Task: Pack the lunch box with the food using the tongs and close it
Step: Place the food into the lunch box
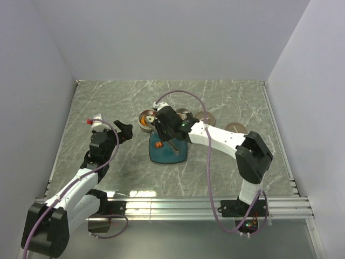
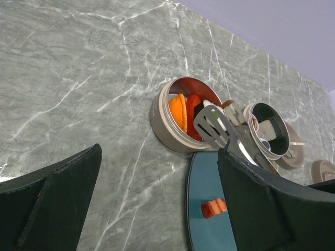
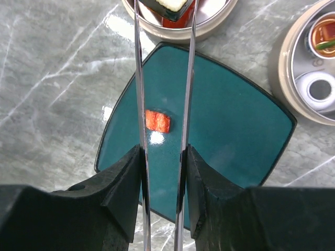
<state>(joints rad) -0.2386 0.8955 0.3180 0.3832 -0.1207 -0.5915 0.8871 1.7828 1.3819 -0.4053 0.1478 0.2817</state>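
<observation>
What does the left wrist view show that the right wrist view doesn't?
Left wrist only: orange slices inside the near round metal tin, the slotted tip of the long silvery metal tongs over that tin, beige round lids at the far right, and the open, empty left gripper.
Right wrist only: the right gripper shut on the tongs' two arms, and almost the whole dark teal square plate.
Both: the plate, the small red piece lying on it, the tongs, the near tin and the second tin.
</observation>
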